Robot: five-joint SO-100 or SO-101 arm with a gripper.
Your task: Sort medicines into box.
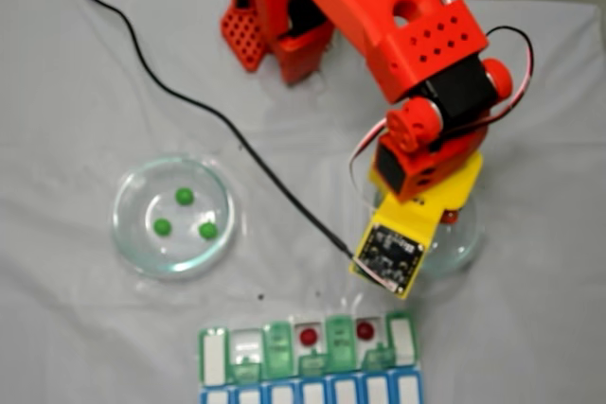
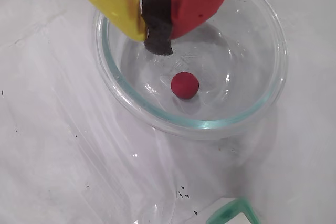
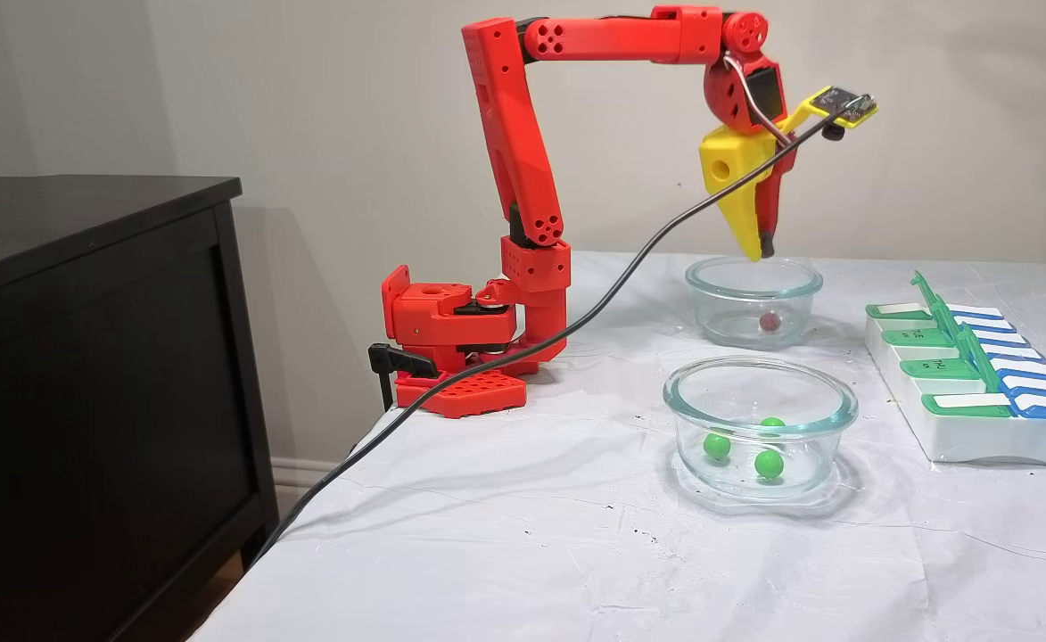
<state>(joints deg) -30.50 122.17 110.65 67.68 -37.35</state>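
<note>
One red ball, round and matte-looking, lay alone at the bottom of a clear glass bowl; the side fixed view showed it too. Two more red balls sat in open white cells of the pill box, one left of the other in the top fixed view. Three green balls lay in a second glass bowl, left in that view and nearer the camera in the side fixed view.

The pill box was at the bottom edge of the tabletop in the top view: green lids, white cells, a blue row beneath. In the side fixed view the box showed green lids with writing, one reading roughly "TUE", the others too small to tell.

The claw hung just above the rim of the red-ball bowl, tips pressed together, holding nothing; it had a yellow finger, a red finger and a black foam pad. The side fixed view showed the claw pointing straight down. The top view hid the tips behind the wrist camera board. A black cable ran across the white cloth. A dark cabinet stood left in the side view.
</note>
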